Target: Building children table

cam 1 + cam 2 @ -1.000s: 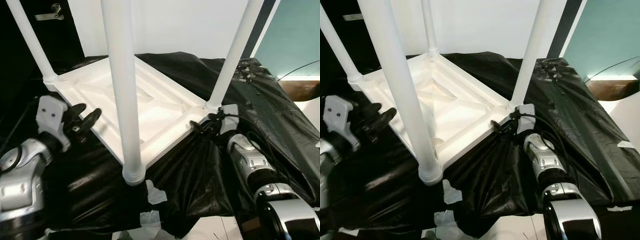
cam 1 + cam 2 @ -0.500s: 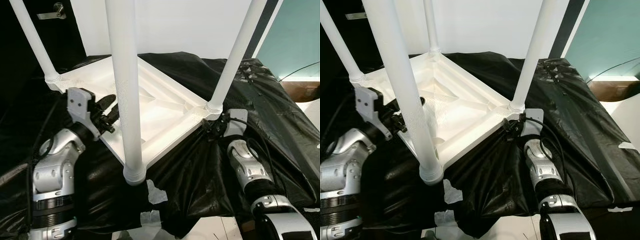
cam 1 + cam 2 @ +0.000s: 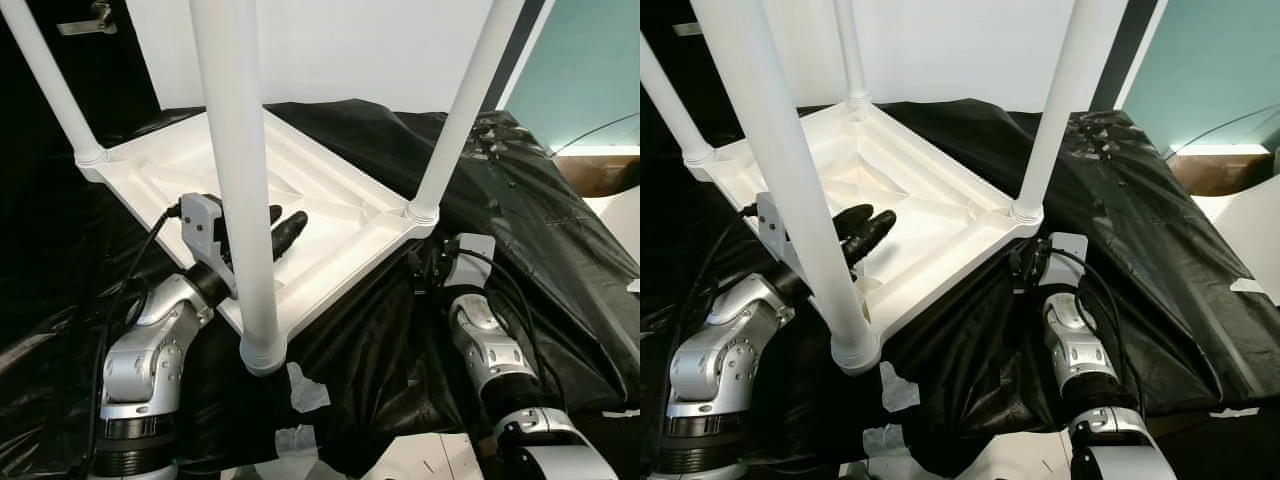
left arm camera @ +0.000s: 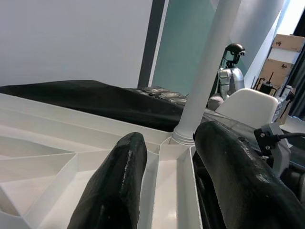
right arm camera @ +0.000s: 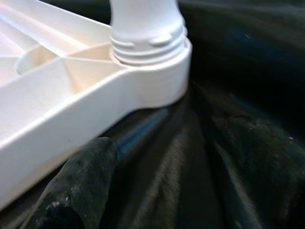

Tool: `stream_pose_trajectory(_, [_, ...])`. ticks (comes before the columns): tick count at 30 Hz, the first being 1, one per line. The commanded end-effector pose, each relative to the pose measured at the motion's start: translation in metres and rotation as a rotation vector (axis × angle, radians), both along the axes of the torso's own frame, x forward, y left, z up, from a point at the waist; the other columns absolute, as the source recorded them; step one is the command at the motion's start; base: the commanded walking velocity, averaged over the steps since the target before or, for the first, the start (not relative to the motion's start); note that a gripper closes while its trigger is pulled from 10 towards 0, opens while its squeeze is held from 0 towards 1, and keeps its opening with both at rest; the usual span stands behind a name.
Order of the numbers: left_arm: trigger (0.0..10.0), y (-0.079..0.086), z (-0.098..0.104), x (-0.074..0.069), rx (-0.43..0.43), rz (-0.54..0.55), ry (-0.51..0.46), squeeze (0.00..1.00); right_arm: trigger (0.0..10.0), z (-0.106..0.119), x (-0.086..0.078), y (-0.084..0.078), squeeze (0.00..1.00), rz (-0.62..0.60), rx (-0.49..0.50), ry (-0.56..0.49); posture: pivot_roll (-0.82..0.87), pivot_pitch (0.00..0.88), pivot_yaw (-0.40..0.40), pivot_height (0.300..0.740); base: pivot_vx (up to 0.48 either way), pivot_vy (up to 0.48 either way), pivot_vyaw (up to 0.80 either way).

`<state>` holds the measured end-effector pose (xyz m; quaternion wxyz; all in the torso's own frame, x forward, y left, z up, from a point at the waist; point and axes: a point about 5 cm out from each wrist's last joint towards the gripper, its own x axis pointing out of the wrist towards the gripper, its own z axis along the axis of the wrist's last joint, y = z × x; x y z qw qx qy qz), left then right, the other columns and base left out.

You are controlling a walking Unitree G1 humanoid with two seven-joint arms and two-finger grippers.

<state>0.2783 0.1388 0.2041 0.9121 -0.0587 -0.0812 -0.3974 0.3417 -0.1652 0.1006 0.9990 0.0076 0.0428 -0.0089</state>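
The left gripper [image 3: 868, 226] hung parted over the upturned table top [image 3: 930, 205], behind the near leg [image 3: 790, 190] — upright and closest to it. The right gripper [image 3: 1025, 268] sat just below the right corner leg [image 3: 1055, 110]; whether its fingers were parted, I couldn't tell.

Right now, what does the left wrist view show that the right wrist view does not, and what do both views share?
Left wrist view: the left gripper, fingers apart, over the ribbed underside of the tabletop; a leg rising from its corner; behind it another robot and cardboard boxes.

Right wrist view: one finger of the right gripper, low beside the tabletop's edge, and the leg's threaded collar seen close.

Both: the white tabletop, a leg in its corner, and the black sheet.
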Motion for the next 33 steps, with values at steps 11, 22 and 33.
stream_pose_trajectory(11, [10.0,-0.046,-0.005,-0.043,0.016,-0.401,0.011,0.00,10.0,0.018,0.029,0.002,0.00,0.102,-0.007,0.058,0.13,0.075,-0.084,0.740,0.000,0.000,0.00])
stream_pose_trajectory(22, [10.0,-0.080,-0.014,-0.054,0.109,-0.495,0.051,0.00,10.0,0.040,0.045,0.030,0.00,0.405,-0.031,0.046,0.15,0.101,-0.081,0.740,0.000,0.000,0.00])
stream_pose_trajectory(33, [10.0,-0.123,-0.012,-0.001,0.117,-0.163,0.055,0.00,10.0,0.053,0.054,0.047,0.00,0.503,-0.068,0.063,0.14,0.113,-0.033,0.740,0.000,0.000,0.00])
